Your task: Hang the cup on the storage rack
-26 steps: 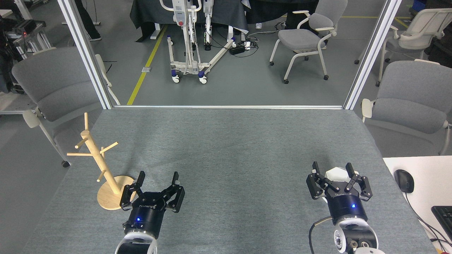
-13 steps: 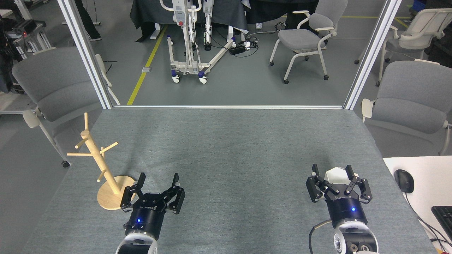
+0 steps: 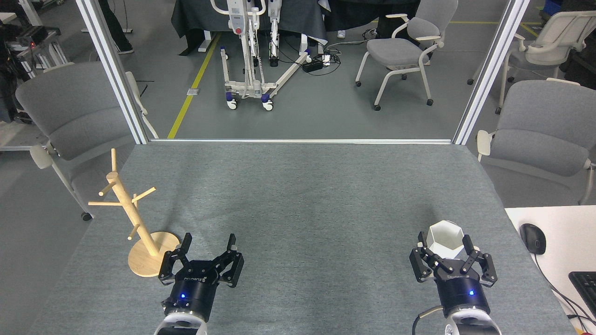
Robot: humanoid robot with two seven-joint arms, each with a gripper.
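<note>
Change: both grippers sit lower in the view than a second ago, drawn back toward the near edge of the bench; the right one has pulled back most, so far more of the cup shows than before. The cup and the rack stand where they stood.
Right gripper (image 3: 444, 243): black, fingers (image 3: 422, 240) spread wide on either side of the cup's near wall; whether they touch it cannot be told.
Cup (image 3: 445, 237): white, faceted, hexagonal rim up, standing upright on the bench at the near right, between the right fingers' tips. Its handle is not visible.
Left gripper (image 3: 208, 242): black, fingers spread, nothing between them, well above the bench just right of the rack's base.
Storage rack (image 3: 132, 211): light wood, round disc base on the bench at the near left, post leaning up and left in this view, thin pegs bare.
Bench (image 3: 298, 195): grey felt-like top.
Side desk (image 3: 554, 242): white, at the right edge, with a dark mouse (image 3: 532, 238) and the corner of a keyboard (image 3: 585, 284).
Beyond: grey chairs (image 3: 402, 46) and a wheeled white frame (image 3: 251, 51) on the floor.
</note>
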